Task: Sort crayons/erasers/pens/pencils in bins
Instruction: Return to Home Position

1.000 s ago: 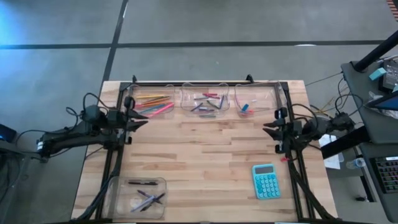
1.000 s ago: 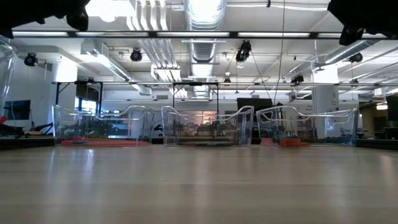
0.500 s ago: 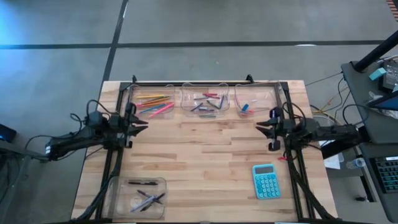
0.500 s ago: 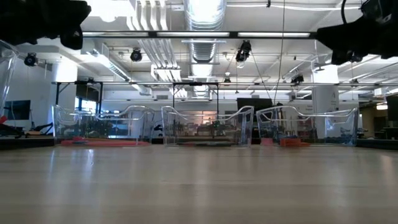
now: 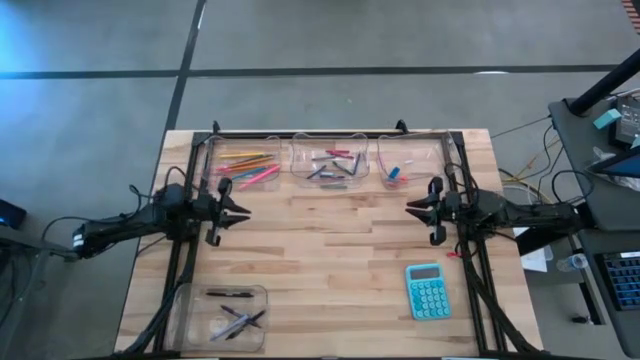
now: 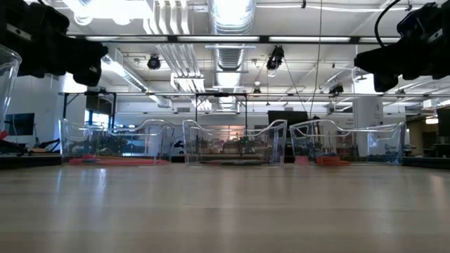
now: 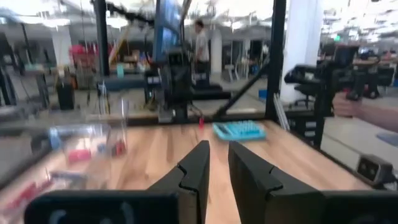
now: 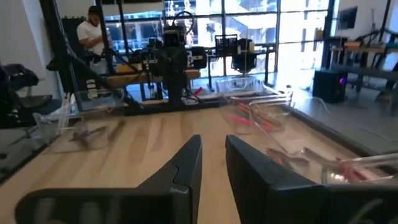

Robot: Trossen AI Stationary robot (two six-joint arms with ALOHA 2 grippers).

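Note:
Three clear bins stand in a row on the table's far edge. The left bin [image 5: 243,163] holds long orange and pink pencils, the middle bin [image 5: 330,162] short crayons, and the right bin [image 5: 403,165] small erasers. A fourth bin [image 5: 222,315] with dark pens sits at the near left. My left gripper [image 5: 242,208] hovers level over the left side, pointing right. My right gripper [image 5: 408,208] hovers level over the right side, pointing left. Both are shut, with only a narrow slit between the fingers [image 7: 219,152] [image 8: 213,146] and nothing between them.
A teal calculator [image 5: 428,292] lies at the near right. A dark metal frame [image 5: 330,134] runs along the table's far, left and right sides. Bare wood lies between the grippers [image 5: 325,230]. People stand in the room beyond the table.
Both grippers have come down toward the table, dropping into the top of the low view. The left has also turned a little. The right has swung round to point straight left and moved a little toward the middle. The bins have not moved.

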